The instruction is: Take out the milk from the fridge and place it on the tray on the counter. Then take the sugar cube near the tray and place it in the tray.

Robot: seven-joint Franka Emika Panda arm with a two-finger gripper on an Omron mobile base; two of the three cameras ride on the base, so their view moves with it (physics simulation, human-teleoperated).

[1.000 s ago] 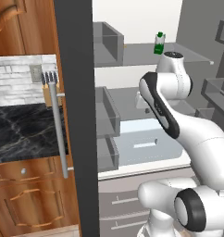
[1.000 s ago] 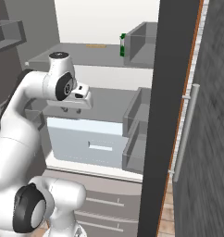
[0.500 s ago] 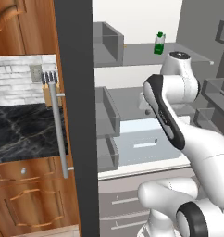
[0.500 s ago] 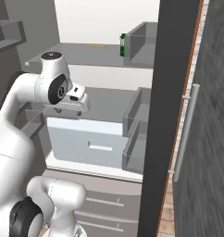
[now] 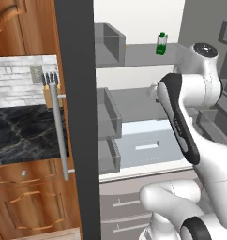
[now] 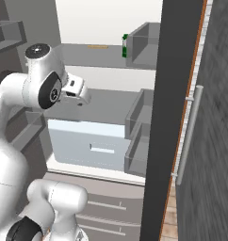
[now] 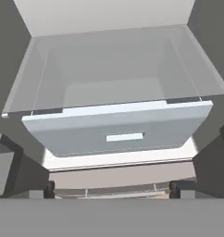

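Observation:
The milk (image 5: 161, 43), a small green and white carton, stands upright at the back of the upper shelf of the open fridge (image 5: 134, 56). In the right base view the milk (image 6: 125, 45) is half hidden behind a door bin. My hand (image 6: 74, 92) hovers at the middle shelf, well below the carton. My gripper (image 7: 112, 190) is open, its fingertips (image 7: 49, 190) far apart with nothing between them, looking down at a pale drawer (image 7: 118, 129). The black marble counter (image 5: 21, 133) lies left of the fridge door. The tray and the sugar cube are out of view.
The dark grey fridge door (image 5: 75, 117) with its silver bar handle (image 5: 59, 126) stands open on the left. Grey door bins (image 5: 108, 119) jut inward. Another dark door (image 6: 170, 117) stands close on the right. A knife block (image 5: 49, 86) sits on the counter.
The arm's wrist has risen and swung to the right in the left base view. The hand has stayed in front of the middle shelf. The milk has not moved.

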